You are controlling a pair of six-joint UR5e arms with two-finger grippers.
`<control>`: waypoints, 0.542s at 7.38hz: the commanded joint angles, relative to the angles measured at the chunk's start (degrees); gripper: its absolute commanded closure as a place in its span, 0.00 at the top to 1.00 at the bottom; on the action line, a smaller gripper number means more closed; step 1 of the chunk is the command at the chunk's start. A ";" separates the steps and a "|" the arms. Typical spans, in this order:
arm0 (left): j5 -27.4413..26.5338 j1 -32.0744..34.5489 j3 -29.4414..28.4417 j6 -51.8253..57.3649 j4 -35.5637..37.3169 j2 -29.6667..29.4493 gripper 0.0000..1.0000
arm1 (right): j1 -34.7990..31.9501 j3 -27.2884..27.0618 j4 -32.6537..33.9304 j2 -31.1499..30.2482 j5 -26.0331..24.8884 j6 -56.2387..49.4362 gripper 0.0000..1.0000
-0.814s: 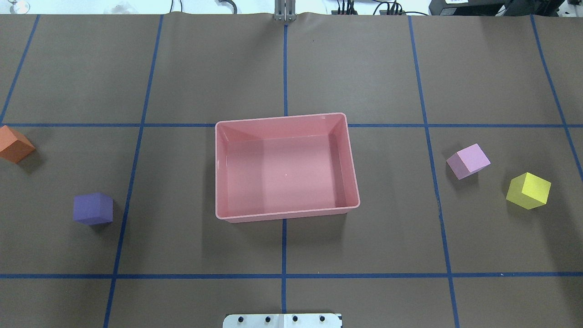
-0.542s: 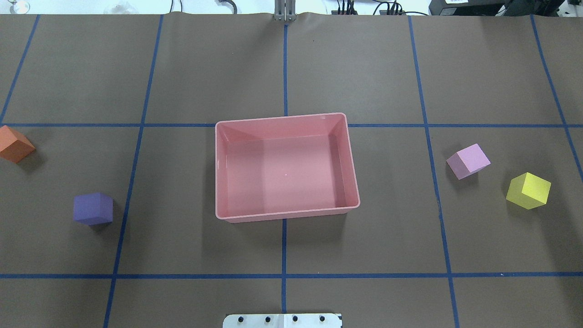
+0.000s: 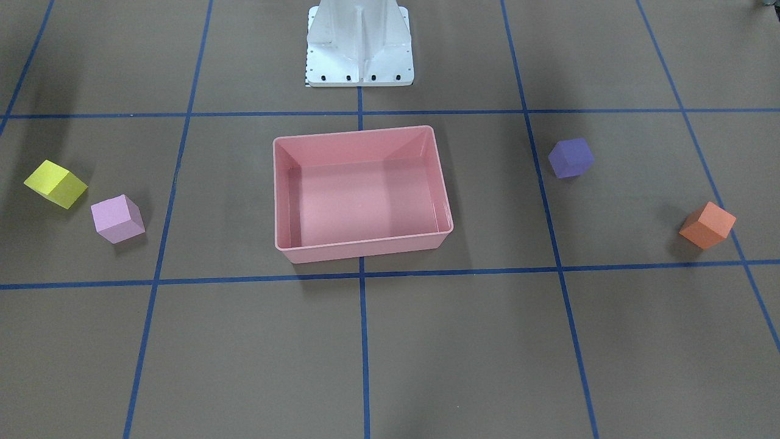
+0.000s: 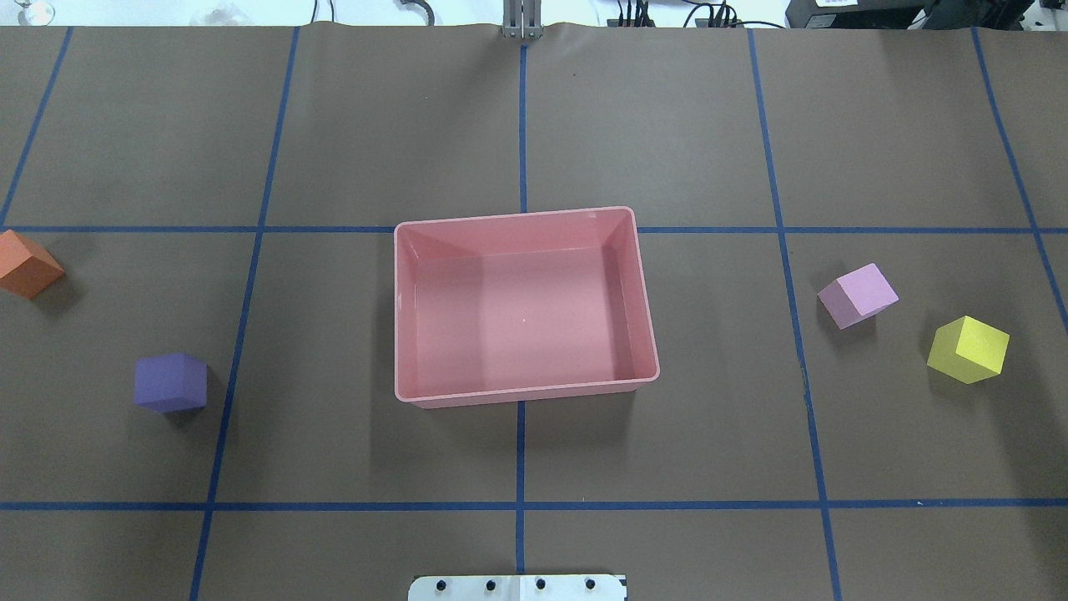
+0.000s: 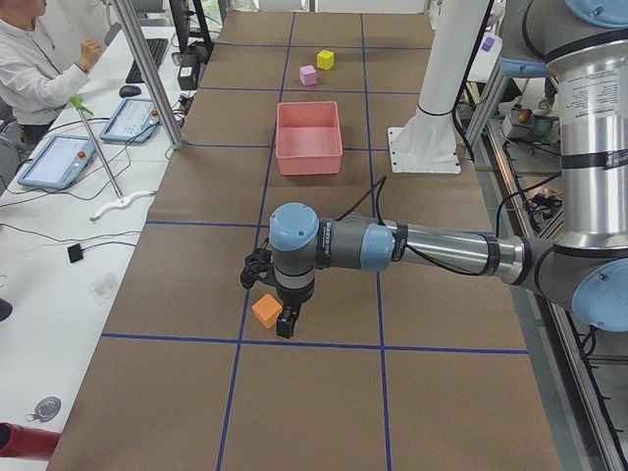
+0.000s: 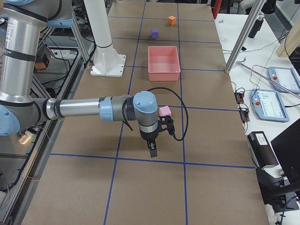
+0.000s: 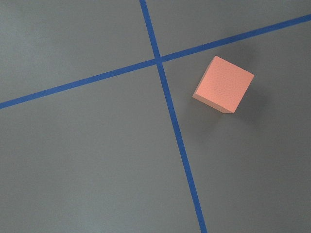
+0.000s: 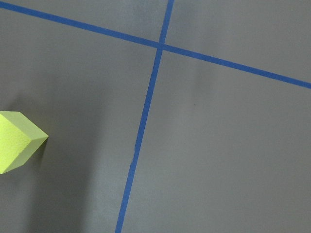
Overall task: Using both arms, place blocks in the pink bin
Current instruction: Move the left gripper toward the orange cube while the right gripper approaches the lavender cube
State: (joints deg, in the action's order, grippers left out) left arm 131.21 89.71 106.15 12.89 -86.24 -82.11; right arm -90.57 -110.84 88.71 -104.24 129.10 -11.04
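The pink bin (image 4: 526,392) stands empty at the table's middle. The orange block (image 4: 27,264) and purple block (image 4: 170,381) lie to its left; the light pink block (image 4: 859,294) and yellow block (image 4: 968,349) lie to its right. My left gripper (image 5: 287,327) shows only in the exterior left view, low beside the orange block (image 5: 266,310); I cannot tell if it is open. My right gripper (image 6: 152,151) shows only in the exterior right view, near the light pink block (image 6: 164,111); I cannot tell if it is open or closed. The wrist views show the orange block (image 7: 223,85) and yellow block (image 8: 17,141).
The white pedestal (image 3: 359,46) stands at the robot's side of the table, behind the bin. Blue tape lines cross the brown table cover. A person (image 5: 29,59) sits at a side bench with tablets, and metal posts (image 6: 243,42) stand along the table's far edge.
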 commanded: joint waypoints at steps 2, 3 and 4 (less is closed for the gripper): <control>4.99 -1.02 -6.20 -0.93 0.20 -7.19 1.00 | 4.42 1.06 -3.01 5.24 4.67 4.53 1.00; 8.07 -1.02 -9.88 -0.59 -0.50 -8.32 1.00 | 5.91 2.10 -3.45 6.05 6.15 8.19 1.00; 8.27 -1.02 -10.09 -0.58 -3.21 -8.33 1.00 | 9.67 2.38 -7.80 6.84 6.16 8.40 1.00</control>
State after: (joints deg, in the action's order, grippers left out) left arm 137.73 88.73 97.98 12.22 -87.12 -89.75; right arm -84.59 -109.09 84.49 -98.71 134.57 -4.40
